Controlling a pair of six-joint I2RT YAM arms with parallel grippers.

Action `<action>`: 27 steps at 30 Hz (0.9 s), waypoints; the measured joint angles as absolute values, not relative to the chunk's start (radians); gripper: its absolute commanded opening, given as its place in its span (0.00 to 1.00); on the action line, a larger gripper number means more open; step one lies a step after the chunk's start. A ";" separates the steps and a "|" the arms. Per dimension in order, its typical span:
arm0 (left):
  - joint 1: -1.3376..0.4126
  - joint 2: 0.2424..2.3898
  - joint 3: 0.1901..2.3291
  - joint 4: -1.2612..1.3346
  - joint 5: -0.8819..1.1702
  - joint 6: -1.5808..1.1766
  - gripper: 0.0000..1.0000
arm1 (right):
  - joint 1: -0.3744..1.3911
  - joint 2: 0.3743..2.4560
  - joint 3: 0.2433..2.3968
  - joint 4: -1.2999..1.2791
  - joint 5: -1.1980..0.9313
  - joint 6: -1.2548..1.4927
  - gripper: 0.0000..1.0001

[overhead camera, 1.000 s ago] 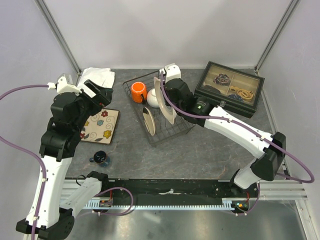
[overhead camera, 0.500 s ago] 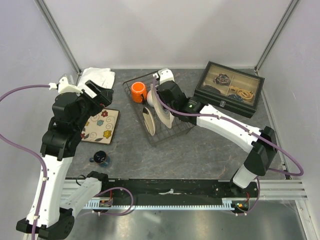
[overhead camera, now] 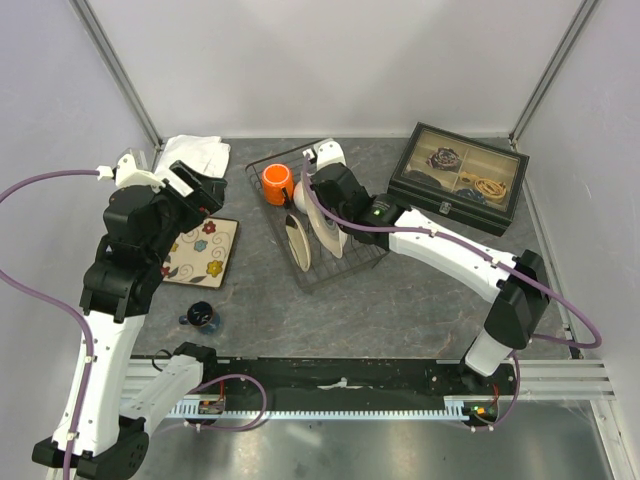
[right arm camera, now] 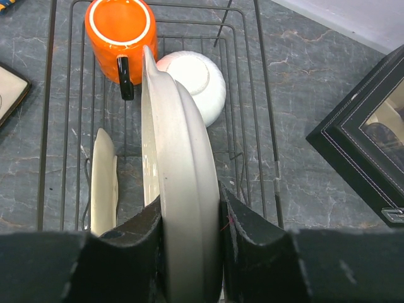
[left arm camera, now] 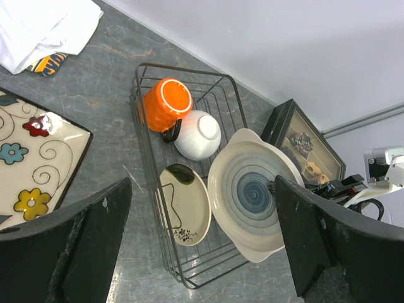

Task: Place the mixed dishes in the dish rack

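The black wire dish rack [overhead camera: 345, 265] holds an orange mug [overhead camera: 276, 183], a white bowl [overhead camera: 303, 198] and a small cream brown-rimmed plate [overhead camera: 297, 243] standing on edge. My right gripper [overhead camera: 322, 195] is shut on the rim of a large cream dish with a blue spiral centre [overhead camera: 327, 222], held on edge inside the rack beside the small plate. In the right wrist view the fingers [right arm camera: 249, 221] clamp this dish [right arm camera: 183, 189]. The square flower-patterned plate [overhead camera: 200, 251] lies flat on the table left of the rack. My left gripper [overhead camera: 195, 190] is open and empty above it.
A white folded cloth [overhead camera: 195, 153] lies at the back left. A black glass-lidded compartment box [overhead camera: 460, 178] stands right of the rack. A small dark round object [overhead camera: 203, 318] sits near the left arm's base. Walls close in the back and sides.
My right gripper has moved left and down with the large dish, bringing it lower into the rack next to the small plate. The left arm has not moved.
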State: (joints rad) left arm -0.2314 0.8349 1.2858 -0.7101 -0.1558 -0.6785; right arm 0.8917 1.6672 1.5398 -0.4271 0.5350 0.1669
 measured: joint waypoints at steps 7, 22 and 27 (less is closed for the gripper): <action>-0.231 0.832 1.276 -0.710 -0.156 -0.678 0.99 | 0.892 1.673 1.540 -0.428 0.549 0.157 0.00; -0.231 0.826 1.260 -0.712 -0.157 -0.678 0.99 | 0.908 1.739 1.543 -0.410 0.574 0.142 0.00; -0.231 0.820 1.248 -0.713 -0.160 -0.678 0.99 | 0.928 1.767 1.546 -0.412 0.600 0.128 0.00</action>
